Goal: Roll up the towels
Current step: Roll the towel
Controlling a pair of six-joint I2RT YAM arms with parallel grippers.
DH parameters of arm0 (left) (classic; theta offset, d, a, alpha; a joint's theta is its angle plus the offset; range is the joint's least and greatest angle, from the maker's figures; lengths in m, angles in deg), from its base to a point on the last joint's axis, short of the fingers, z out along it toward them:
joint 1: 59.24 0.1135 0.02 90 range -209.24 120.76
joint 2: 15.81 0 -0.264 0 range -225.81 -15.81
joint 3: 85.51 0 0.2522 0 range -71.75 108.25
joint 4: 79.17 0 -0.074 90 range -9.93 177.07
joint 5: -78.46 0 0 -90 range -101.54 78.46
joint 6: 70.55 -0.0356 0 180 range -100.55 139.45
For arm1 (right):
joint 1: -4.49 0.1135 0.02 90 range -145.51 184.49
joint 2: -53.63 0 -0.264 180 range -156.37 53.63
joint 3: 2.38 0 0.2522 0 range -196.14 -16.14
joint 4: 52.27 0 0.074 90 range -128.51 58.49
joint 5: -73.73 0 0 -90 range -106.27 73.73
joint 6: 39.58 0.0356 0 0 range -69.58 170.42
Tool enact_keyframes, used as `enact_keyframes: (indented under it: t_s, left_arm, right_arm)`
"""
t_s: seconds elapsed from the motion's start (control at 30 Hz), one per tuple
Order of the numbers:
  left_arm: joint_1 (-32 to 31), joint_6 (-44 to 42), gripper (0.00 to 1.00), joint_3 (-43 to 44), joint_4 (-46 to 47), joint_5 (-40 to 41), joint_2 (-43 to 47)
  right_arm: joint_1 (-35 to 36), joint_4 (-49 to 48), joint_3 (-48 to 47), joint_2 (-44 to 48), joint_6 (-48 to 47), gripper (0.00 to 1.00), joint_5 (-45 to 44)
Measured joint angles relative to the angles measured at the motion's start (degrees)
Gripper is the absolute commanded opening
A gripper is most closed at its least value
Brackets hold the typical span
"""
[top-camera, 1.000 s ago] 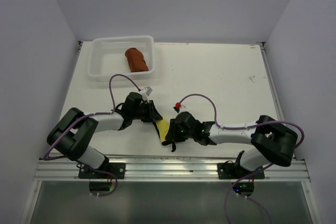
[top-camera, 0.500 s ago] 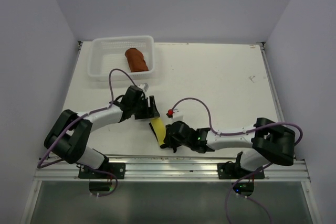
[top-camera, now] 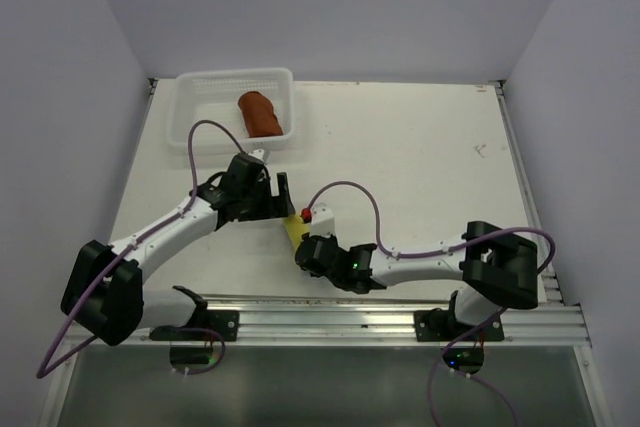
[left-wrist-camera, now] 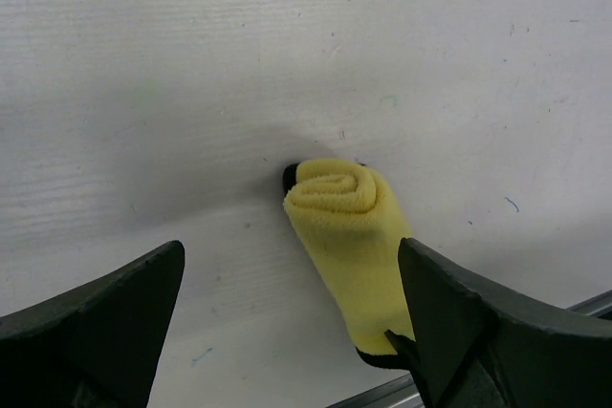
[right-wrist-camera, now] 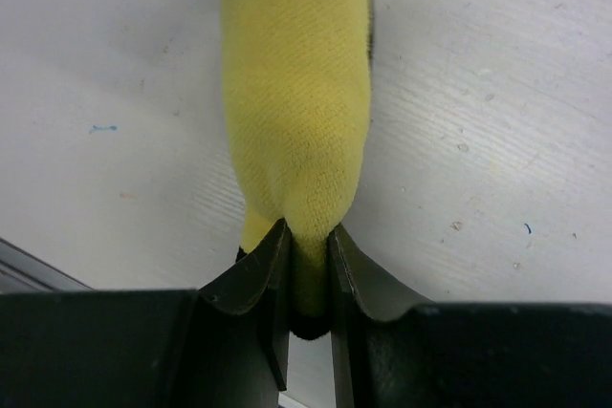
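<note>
- Our right pincer (right-wrist-camera: 306, 236) is clamped on the near end of the bright yellow towel (right-wrist-camera: 296, 93), a soft cloth wound into a tight roll. The two dark fingers squeeze the fabric into a narrow neck between them.
- From that grip the roll runs away across the white counter (top-camera: 420, 167) toward 11 o'clock in the top view, and its free end is raised off the surface.
- In the left wrist view we see the spiral of the roll's free end. A dark bit of hem shows at the 9 o'clock side of that end.
- Our left pincer (top-camera: 283, 195) stands wide open and grips nothing. It sits just past the free end of the roll, at about 11 o'clock from it.
- In its own camera the roll lies between the spread fingers, nearer the one at 3 o'clock. We cannot tell whether that finger touches the cloth.
- Well away, at 11 o'clock on the counter, sits the white plastic mesh basket (top-camera: 185, 132) in the far left corner.
- Inside it, toward its 3 o'clock side, lies the rust-brown towel (top-camera: 262, 114), also rolled up.
</note>
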Motion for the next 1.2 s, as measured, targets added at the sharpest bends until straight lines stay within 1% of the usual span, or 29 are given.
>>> enact_keyframes:
  t_s: [0.27,0.5,0.7,0.83,1.03,1.2]
  left_arm:
    - [0.0,2.3,0.99,0.8,-4.3,1.3,0.5]
    - [0.0,4.1,1.00,1.2,-4.3,0.5,-0.1]
    - [-0.3,4.5,1.00,2.0,-4.2,-0.8,-0.2]
    - [-2.3,5.7,0.99,2.0,-3.2,-2.0,-1.7]
    - [-8.6,6.8,0.98,2.0,-2.5,-2.3,-6.7]
    - [-9.5,7.0,0.96,2.0,-2.2,-2.1,-8.7]
  right_arm:
    - [2.2,3.3,-6.2,-4.2,-2.0,0.00,-3.6]
    - [4.8,5.6,-10.4,-8.1,-3.0,0.00,-6.4]
    - [5.2,8.7,-13.6,-11.0,-2.3,0.00,-8.1]
    - [5.2,10.6,-14.7,-11.9,-1.8,0.00,-9.2]
    - [5.2,12.6,-16.3,-12.8,-1.5,0.00,-10.7]
    - [5.3,13.1,-16.3,-12.8,-1.6,0.00,-11.3]
